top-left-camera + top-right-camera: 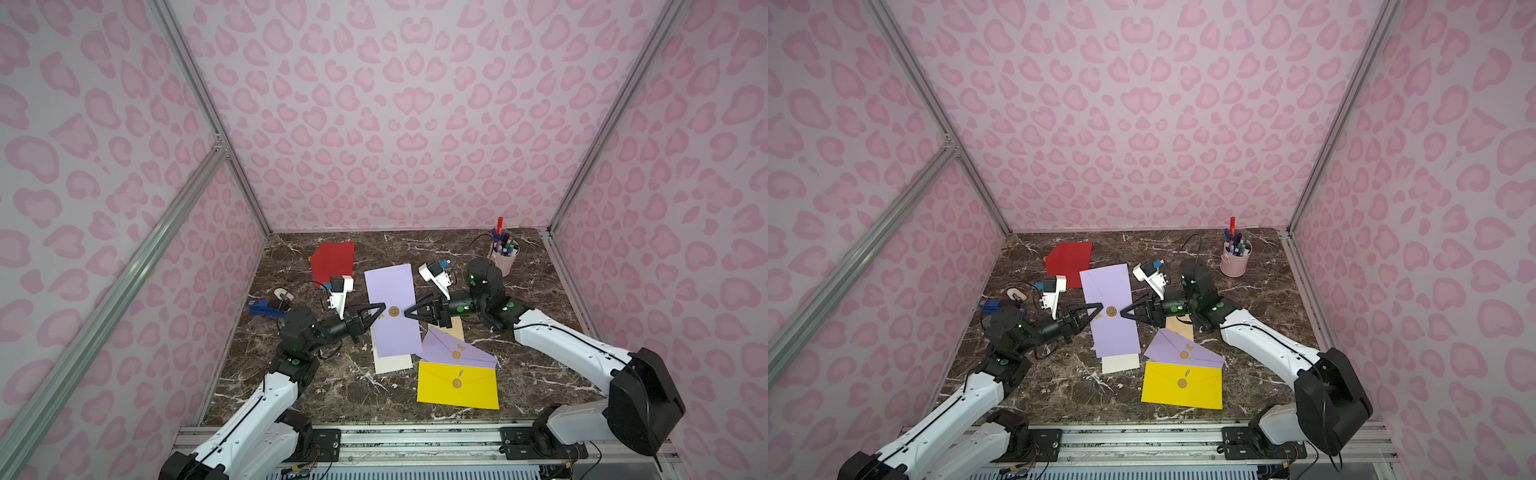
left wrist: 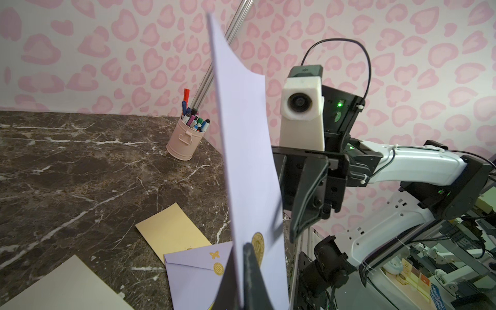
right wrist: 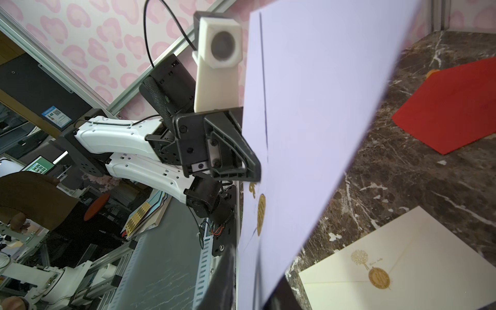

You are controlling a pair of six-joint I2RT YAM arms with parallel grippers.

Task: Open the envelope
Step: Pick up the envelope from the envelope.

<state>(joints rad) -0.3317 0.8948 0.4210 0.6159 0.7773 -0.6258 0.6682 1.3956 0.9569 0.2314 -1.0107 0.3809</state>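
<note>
Lilac envelope (image 1: 390,286), gold seal (image 1: 393,311) intact — left gripper (image 1: 380,308) clamped on it, right gripper (image 1: 407,313) unclear.

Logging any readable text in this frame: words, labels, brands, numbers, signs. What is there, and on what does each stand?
No text here reads clearly.
On the cream envelope: gold script beside the tree print, too small to read.
On the raised purple envelope: a gold seal, its embossing illegible.
On the dark panel in the background: a blue label, blurred.
On the blue box in the background: print blurred.
</note>
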